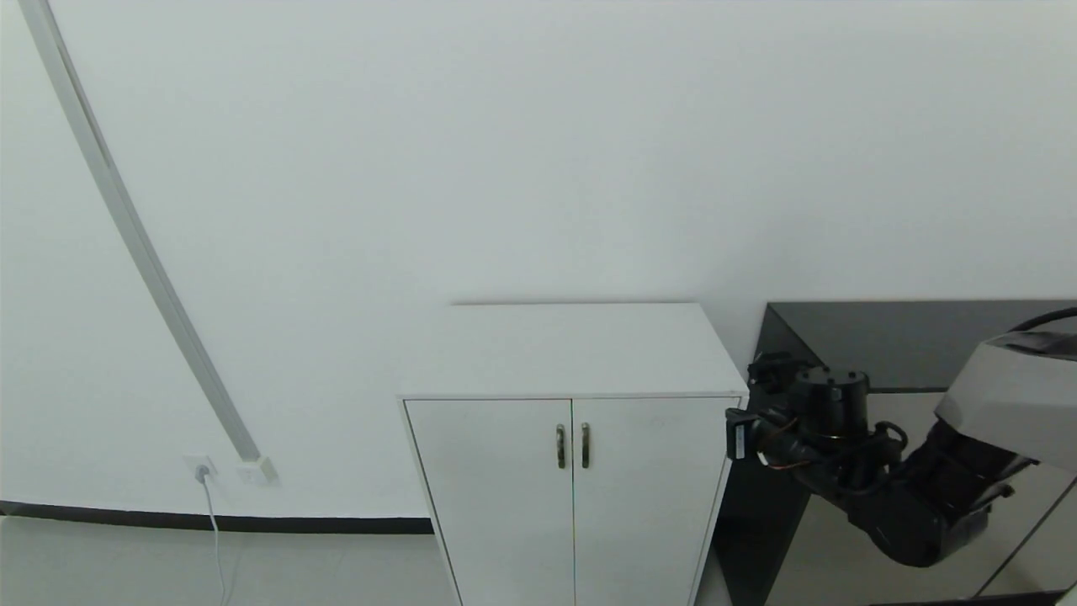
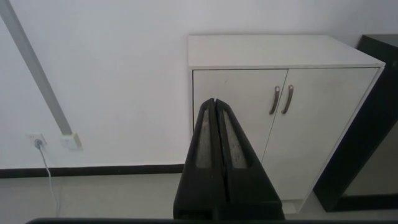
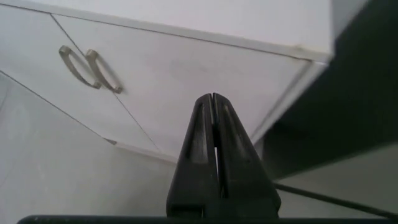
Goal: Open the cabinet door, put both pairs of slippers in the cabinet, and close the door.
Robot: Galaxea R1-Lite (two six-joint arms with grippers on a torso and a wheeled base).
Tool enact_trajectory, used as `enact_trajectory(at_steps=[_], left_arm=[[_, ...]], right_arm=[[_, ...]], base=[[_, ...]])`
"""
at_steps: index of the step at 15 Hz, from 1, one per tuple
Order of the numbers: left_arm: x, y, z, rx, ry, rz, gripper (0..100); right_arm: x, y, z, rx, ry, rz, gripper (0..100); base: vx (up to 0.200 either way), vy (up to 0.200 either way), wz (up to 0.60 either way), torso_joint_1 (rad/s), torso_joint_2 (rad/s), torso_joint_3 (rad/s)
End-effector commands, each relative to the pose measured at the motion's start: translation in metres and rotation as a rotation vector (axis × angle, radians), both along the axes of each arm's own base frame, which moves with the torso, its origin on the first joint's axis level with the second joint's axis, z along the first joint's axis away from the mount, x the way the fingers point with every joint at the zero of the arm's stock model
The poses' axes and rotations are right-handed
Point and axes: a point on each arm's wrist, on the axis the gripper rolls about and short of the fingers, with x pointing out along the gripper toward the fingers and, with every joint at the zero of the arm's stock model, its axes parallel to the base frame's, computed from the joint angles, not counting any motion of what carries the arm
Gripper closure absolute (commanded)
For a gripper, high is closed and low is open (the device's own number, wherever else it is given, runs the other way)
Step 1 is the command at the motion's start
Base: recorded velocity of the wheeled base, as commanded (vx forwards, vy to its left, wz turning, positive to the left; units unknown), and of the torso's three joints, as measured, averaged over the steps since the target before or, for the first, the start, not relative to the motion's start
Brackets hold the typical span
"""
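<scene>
On two doors (image 1: 496, 505), two handles (image 1: 560, 446)

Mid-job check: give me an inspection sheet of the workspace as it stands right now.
Surface: pale floor, dark skirting strip along the wall.
Job's things: white cabinet, both doors shut, two handles side by side at the centre seam.
Clutter: nothing seen.
Grippers: left claw shut, pointing at the cabinet; right claw shut, pointing at the right door; both apart from it.
Cables: white cord from wall socket down to the floor.
Surroundings: slanted grey trunking on the wall, dark unit right of the cabinet.
</scene>
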Motion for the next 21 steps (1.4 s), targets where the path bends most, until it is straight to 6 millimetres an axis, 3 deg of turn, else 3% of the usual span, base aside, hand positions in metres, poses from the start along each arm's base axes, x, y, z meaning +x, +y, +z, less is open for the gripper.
enact_trajectory(at_steps=[1, 4, 6, 7, 9, 15, 21], left_arm=[[0.000, 0.000, 0.000, -0.002, 0.002, 0.001, 100], [0.000, 0.000, 0.000, 0.000, 0.002, 0.001, 100], [0.000, 0.000, 0.000, -0.002, 0.002, 0.001, 100], [0.000, 0.000, 0.000, 0.000, 0.002, 0.001, 100], [0.000, 0.000, 0.000, -0.002, 0.002, 0.001, 100], [0.000, 0.000, 0.000, -0.002, 0.002, 0.001, 100], [0.000, 0.000, 0.000, 0.000, 0.002, 0.001, 100]], right_arm=[[-0.028, -0.037, 0.015, -0.012, -0.014, -0.072, 100], [-0.065, -0.067, 0.021, -0.044, -0.014, -0.126, 100], [-0.081, -0.074, 0.026, -0.045, -0.011, -0.141, 100], [-0.102, -0.085, 0.035, -0.048, -0.026, -0.167, 100], [-0.119, -0.098, 0.044, -0.076, -0.056, -0.199, 100], [-0.176, -0.113, 0.059, -0.113, -0.114, -0.226, 100], [-0.230, -0.117, 0.093, -0.103, -0.156, -0.212, 100]], base=[[0.000, 0.000, 0.00, 0.000, 0.00, 0.000], [0.000, 0.000, 0.00, 0.000, 0.00, 0.000], [0.000, 0.000, 0.00, 0.000, 0.00, 0.000], [0.000, 0.000, 0.00, 0.000, 0.00, 0.000], [0.000, 0.000, 0.00, 0.000, 0.00, 0.000], [0.000, 0.000, 0.00, 0.000, 0.00, 0.000], [0.000, 0.000, 0.00, 0.000, 0.00, 0.000]])
